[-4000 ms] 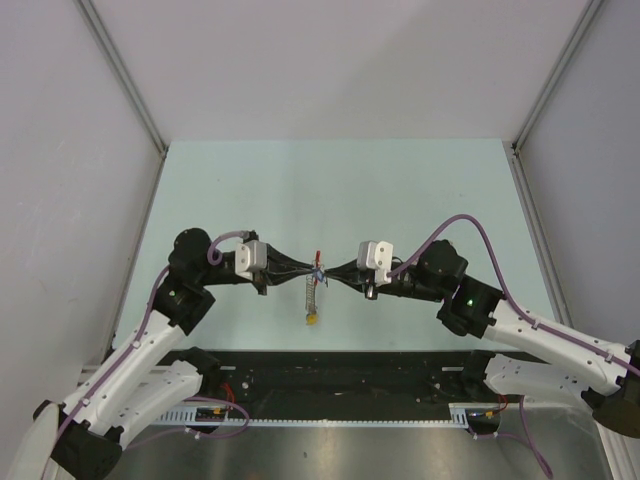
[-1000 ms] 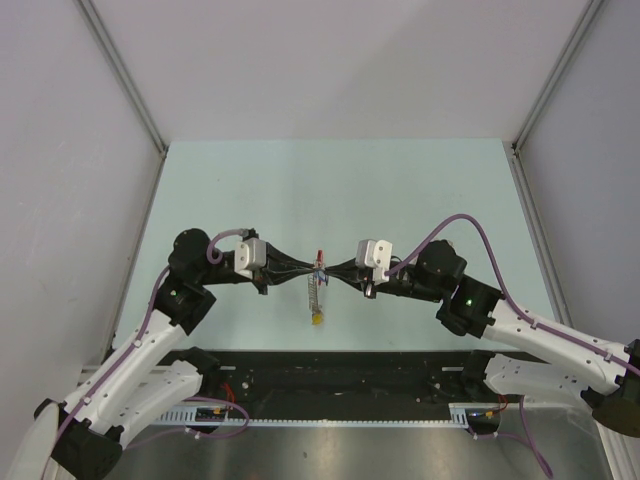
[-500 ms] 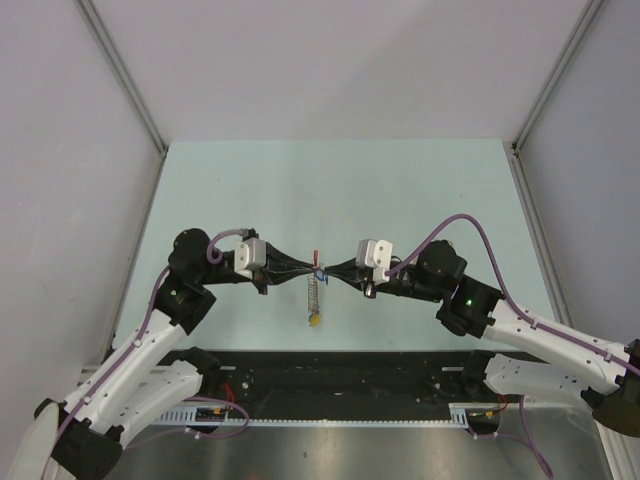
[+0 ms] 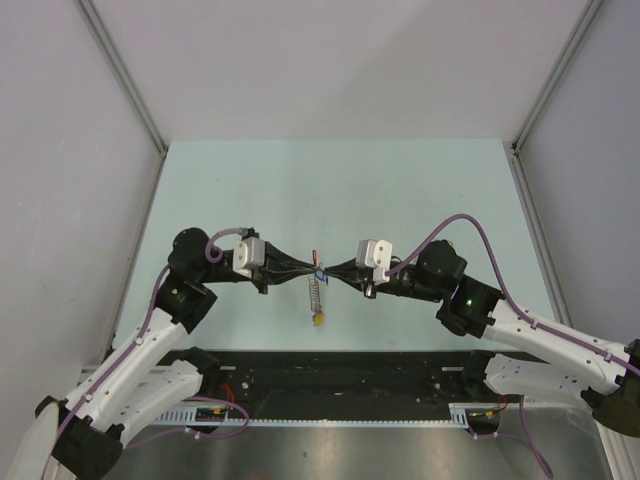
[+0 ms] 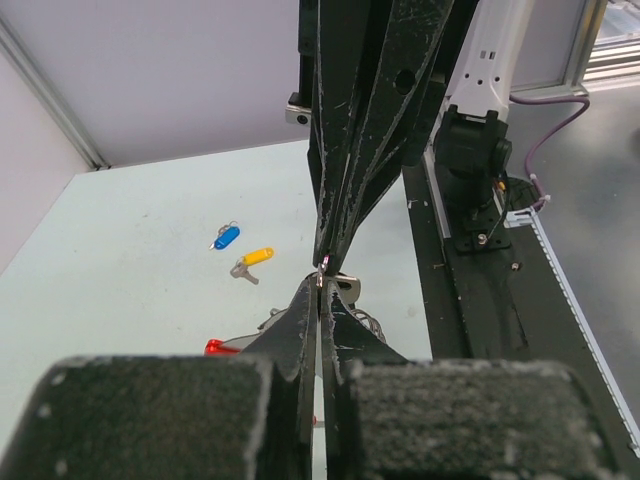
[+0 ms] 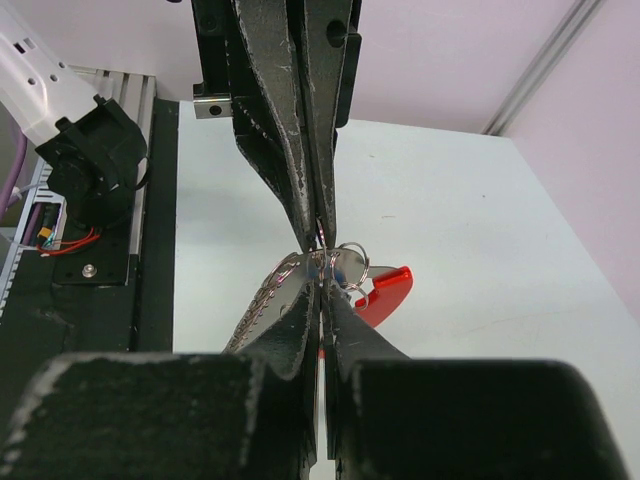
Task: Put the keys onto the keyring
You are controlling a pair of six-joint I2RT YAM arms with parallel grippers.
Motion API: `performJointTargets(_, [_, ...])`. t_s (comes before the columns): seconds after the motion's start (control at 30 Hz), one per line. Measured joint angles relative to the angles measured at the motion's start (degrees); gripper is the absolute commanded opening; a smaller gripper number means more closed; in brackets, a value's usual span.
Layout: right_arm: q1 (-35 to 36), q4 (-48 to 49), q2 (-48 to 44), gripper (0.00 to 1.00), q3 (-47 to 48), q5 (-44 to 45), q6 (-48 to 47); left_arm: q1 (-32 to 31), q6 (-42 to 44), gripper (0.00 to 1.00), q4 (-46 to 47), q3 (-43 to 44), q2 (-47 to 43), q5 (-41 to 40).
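Observation:
My two grippers meet tip to tip above the table's middle. The left gripper [image 4: 311, 268] [image 5: 322, 286] is shut on the keyring [image 6: 296, 272]. This is a grey metal piece with a red curved section [image 6: 388, 290] [image 5: 222, 347]. A chain [image 4: 314, 293] hangs from it, with a yellow piece [image 4: 317, 320] at the chain's lower end. The right gripper [image 4: 326, 270] [image 6: 322, 284] is shut on a small wire ring [image 6: 352, 262] of a blue-tagged key [image 4: 320, 272]; most of the tag is hidden behind the fingertips. No black-tagged key shows.
In the left wrist view a blue-tagged key [image 5: 226, 238] and a yellow-tagged key [image 5: 256, 257] lie loose on the pale green table [image 4: 250, 190], beyond the right gripper. A black rail [image 4: 330, 375] runs along the near edge. Grey walls enclose the other sides.
The keyring's red end has tipped slightly to the left. Both grippers stay shut in the same place.

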Motion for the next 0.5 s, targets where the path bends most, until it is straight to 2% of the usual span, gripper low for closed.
performJointTargets(0.5, [0.0,0.0,-0.3,0.0,-0.1,-0.2,1.3,-0.4,-0.4,0.0,1.4,0.0,0.3,0.7])
